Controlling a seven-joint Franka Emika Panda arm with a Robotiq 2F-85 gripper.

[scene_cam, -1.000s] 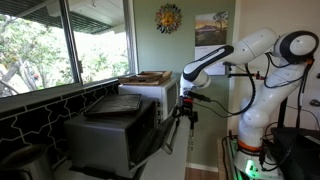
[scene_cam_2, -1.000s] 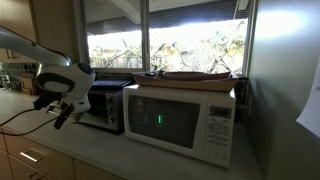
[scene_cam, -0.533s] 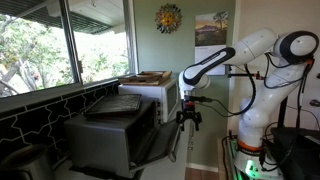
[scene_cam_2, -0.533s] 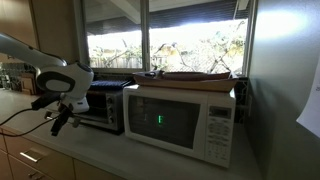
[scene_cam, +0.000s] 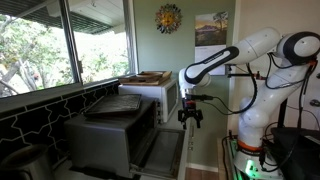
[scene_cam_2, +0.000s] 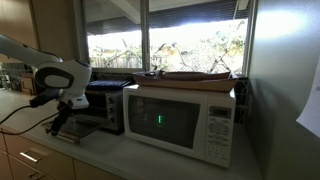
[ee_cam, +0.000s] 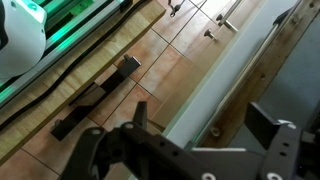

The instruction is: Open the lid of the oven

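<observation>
Exterior and wrist views of the oven (scene_cam: 105, 135) with its lid (scene_cam: 165, 150) folded down. In an exterior view the oven is seen at the lower left of the frame on the desk (scene_cam_2: 150, 160), with a flat dark tray (scene_cam: 115, 104) laid on its roof and a white microwave (scene_cam: 152, 92) just behind it. The lid is shown close to level, projecting from the oven's lower front edge toward the lower centre of the frame, so that the dark interior is exposed. The hand (scene_cam: 190, 114) is held above the lid's outer edge, apart from it, at the end of the white arm (scene_cam: 245, 50).

In an exterior view (scene_cam_2: 60, 120) the hand is found at the left of the frame, in front of the oven, which is largely hidden behind the wrist. The microwave fills the centre there, and the lid appears only as a dark slab under the hand.

In the wrist view the two fingers (ee_cam: 100, 150) are shown spread wide, with nothing held between them. A tiled floor (ee_cam: 170, 70) is seen at the left, and a pale diagonal band at the right cannot be identified with certainty.
</observation>
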